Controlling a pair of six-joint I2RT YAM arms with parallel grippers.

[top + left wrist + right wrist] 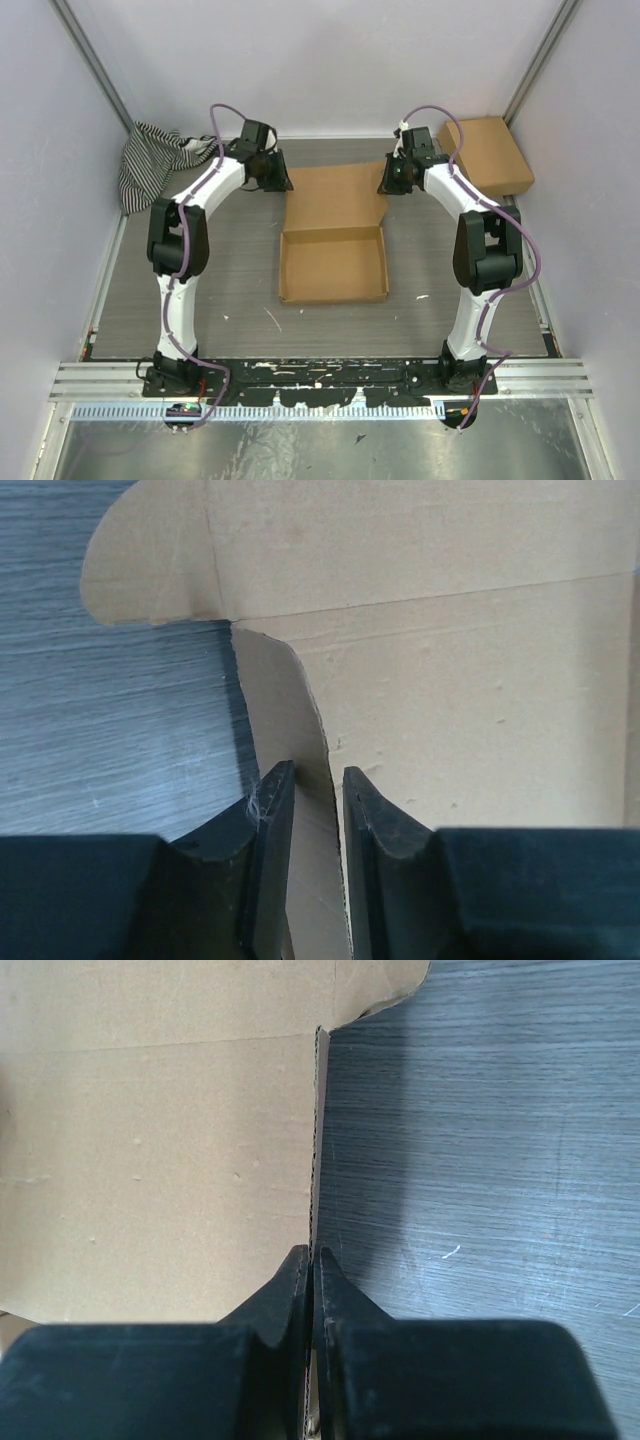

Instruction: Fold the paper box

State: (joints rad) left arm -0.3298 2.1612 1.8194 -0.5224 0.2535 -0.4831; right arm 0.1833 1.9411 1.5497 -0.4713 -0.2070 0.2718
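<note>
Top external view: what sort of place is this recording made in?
Probably a lab robot cell: plain walls enclose a grey table, an aluminium rail carries two arms, and a paper box lies half folded.

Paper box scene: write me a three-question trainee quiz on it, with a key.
1. True or false: the right gripper is clamped on the paper box's right side flap, which stands on edge.
2. What lies at the far left corner of the table? A. a striped cloth B. a tape roll C. scissors
3. Fill in: the left gripper straddles the left side flap, its jaws ____ (open/shut).

Key: 1 true; 2 A; 3 open.
</note>
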